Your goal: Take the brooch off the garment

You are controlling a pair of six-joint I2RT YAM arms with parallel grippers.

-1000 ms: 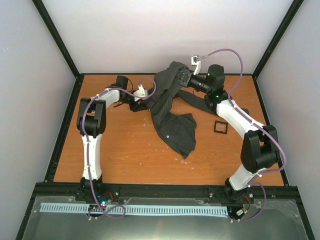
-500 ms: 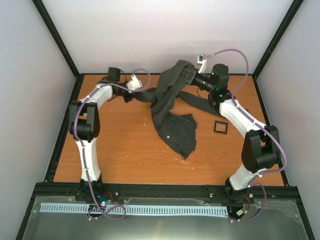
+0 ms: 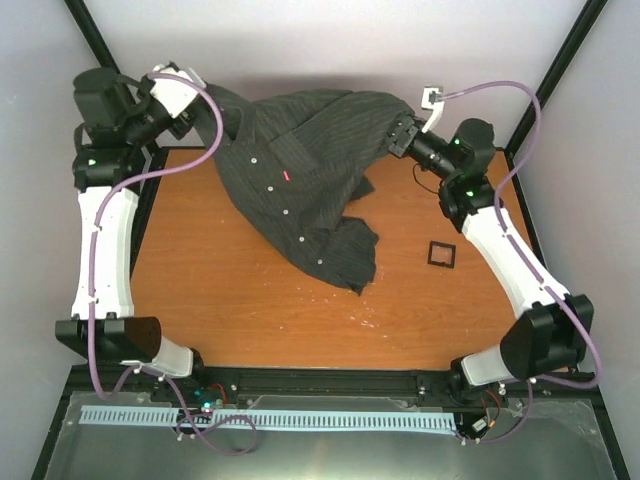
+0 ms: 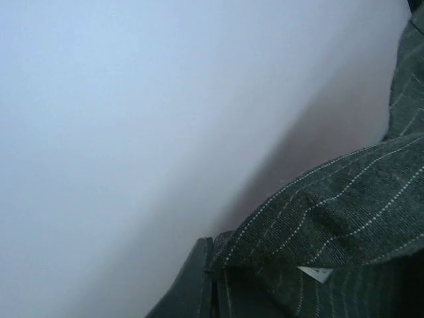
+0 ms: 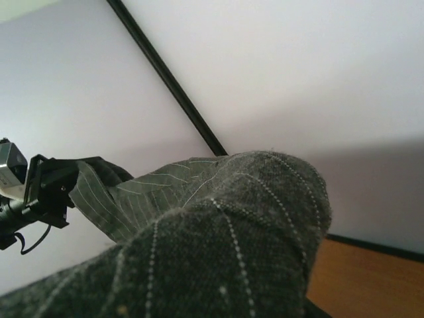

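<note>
Left tool [image 3: 205, 92] and right tool [image 3: 401, 134] have raised the garment [image 3: 325, 135] taut, each pinching it; brooch [image 3: 286, 177] between them

The left arm [image 3: 105, 240] and right arm [image 3: 505, 270] have white shells, black joint housings [image 3: 545, 340], looping purple cables [image 3: 500, 83] and small green lights [image 3: 465, 181].

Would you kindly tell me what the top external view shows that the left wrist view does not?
Only the top external view shows the whole shirt held up in the air between the left gripper and the right gripper, plus the black square tray lying on the table. Only the left wrist view shows a small white tag among the folds, seen close up. Both show the dark pinstriped fabric.
</note>
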